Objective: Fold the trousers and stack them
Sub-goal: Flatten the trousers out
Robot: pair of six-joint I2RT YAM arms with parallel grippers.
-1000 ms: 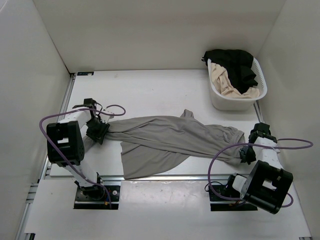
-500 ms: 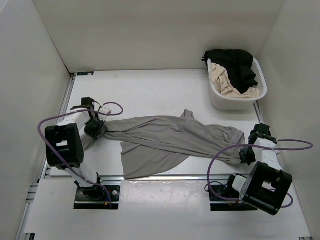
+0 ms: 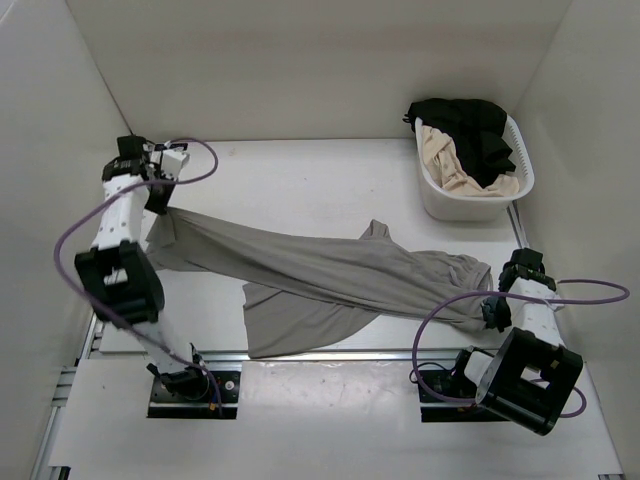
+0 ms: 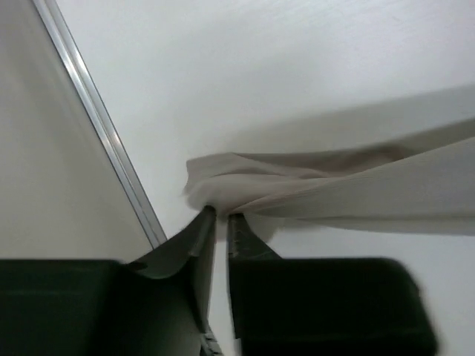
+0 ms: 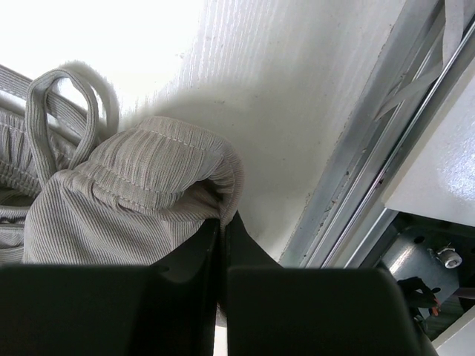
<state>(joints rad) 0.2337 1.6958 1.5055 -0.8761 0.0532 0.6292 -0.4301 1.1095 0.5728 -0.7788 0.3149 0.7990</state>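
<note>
Trousers (image 3: pixel 330 272): leg end (image 4: pixel 223 178) was gripped in left jaws, waistband (image 5: pixel 163 159) in right jaws, stretched between them, presumably to flatten for folding.

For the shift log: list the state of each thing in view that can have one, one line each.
grey trousers: unfolded, stretched between both grippers.
left gripper: shut on a leg end.
right gripper: shut on the ribbed waistband.
laundry basket: upright, holding clothes.
black garment: crumpled in the basket.
beige garment: crumpled in the basket.
</note>
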